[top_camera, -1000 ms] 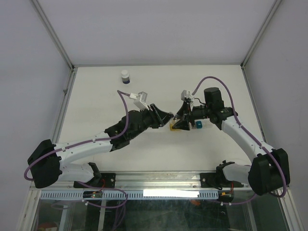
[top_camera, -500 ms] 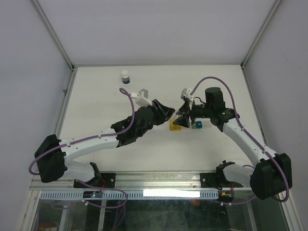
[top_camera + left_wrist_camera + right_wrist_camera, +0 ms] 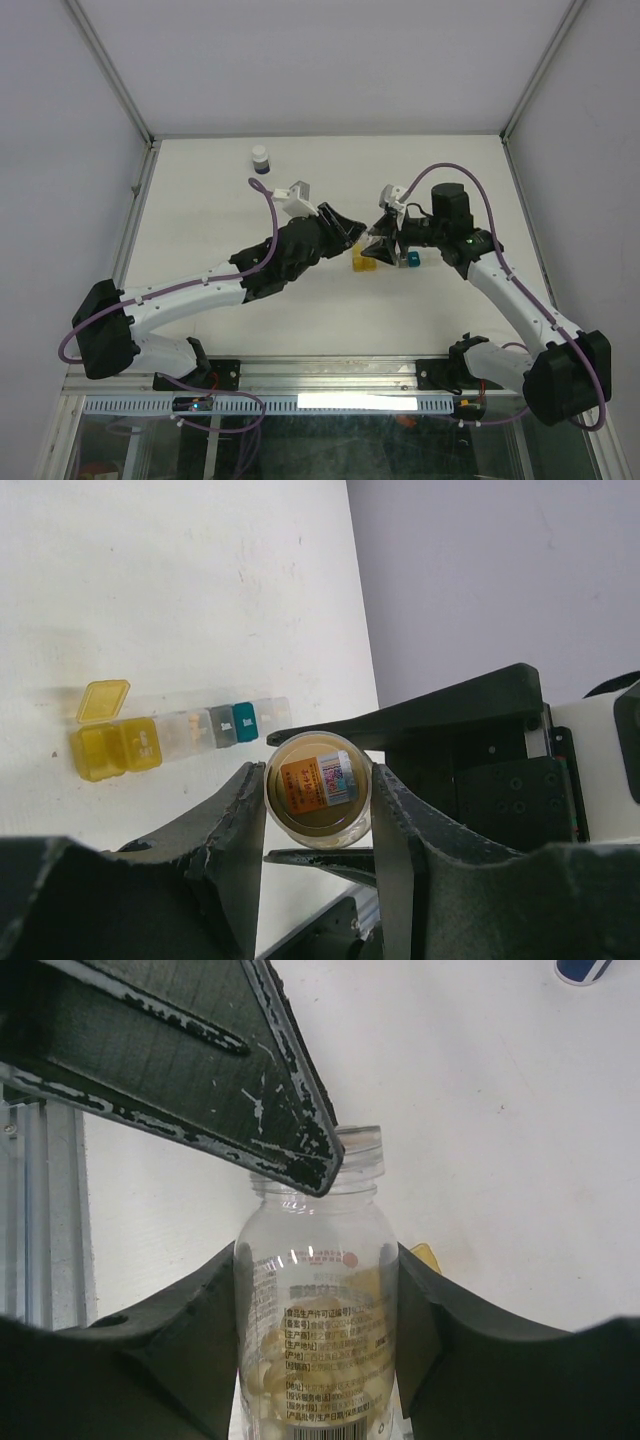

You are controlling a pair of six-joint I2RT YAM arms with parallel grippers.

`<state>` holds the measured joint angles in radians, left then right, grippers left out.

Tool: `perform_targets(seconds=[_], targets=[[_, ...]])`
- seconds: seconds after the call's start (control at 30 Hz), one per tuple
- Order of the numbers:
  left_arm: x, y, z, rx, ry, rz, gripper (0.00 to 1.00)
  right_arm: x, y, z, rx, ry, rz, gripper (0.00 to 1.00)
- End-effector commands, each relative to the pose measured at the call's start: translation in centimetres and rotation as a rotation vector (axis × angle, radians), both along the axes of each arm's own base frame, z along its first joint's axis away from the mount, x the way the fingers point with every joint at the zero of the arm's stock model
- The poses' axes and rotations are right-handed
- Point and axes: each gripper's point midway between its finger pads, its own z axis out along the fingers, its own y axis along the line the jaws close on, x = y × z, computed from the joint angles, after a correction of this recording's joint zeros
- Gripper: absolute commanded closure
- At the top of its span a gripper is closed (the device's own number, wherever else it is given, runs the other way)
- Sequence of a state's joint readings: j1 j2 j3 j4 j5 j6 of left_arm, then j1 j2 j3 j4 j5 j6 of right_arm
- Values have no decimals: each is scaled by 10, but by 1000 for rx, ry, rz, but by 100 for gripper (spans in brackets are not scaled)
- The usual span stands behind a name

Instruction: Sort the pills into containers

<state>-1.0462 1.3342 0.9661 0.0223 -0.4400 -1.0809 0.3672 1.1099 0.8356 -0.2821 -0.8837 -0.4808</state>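
While boxed in by grey walls (image 3: 320, 60), white table (image 3: 190, 225); containers (image 3: 185, 732) right of its middle, yellow lid (image 3: 103, 699) up; pill bottle (image 3: 315, 1360) pinched at top by left gripper (image 3: 318, 780), around body by right gripper (image 3: 318, 1260)

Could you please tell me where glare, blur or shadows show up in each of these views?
Top view: even, soft light, faint shadows on the table, one blown-out strip on the front rail. Left wrist: containers and cap sharp, fingers softer near the lens. Right wrist: small highlights on the bottle, its lower label sharp.
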Motion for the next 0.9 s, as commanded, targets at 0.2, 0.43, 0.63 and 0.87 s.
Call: perform_targets(seconds=[0.2,0.43,0.63,0.87], targets=[[-21,-7,42,-120,-127,-146,26,-11,-2,26,100,-14,68,100],[-32,17,43,-111,-221,-154,1,-14,-2,25,109,-1,90,100],[-74,54,60,-86,-675,-283,1,-21,-4,26,122,0,138,100],[-97,68,60,32,-1171,-374,1,-45,-1,29,164,8,276,100]])
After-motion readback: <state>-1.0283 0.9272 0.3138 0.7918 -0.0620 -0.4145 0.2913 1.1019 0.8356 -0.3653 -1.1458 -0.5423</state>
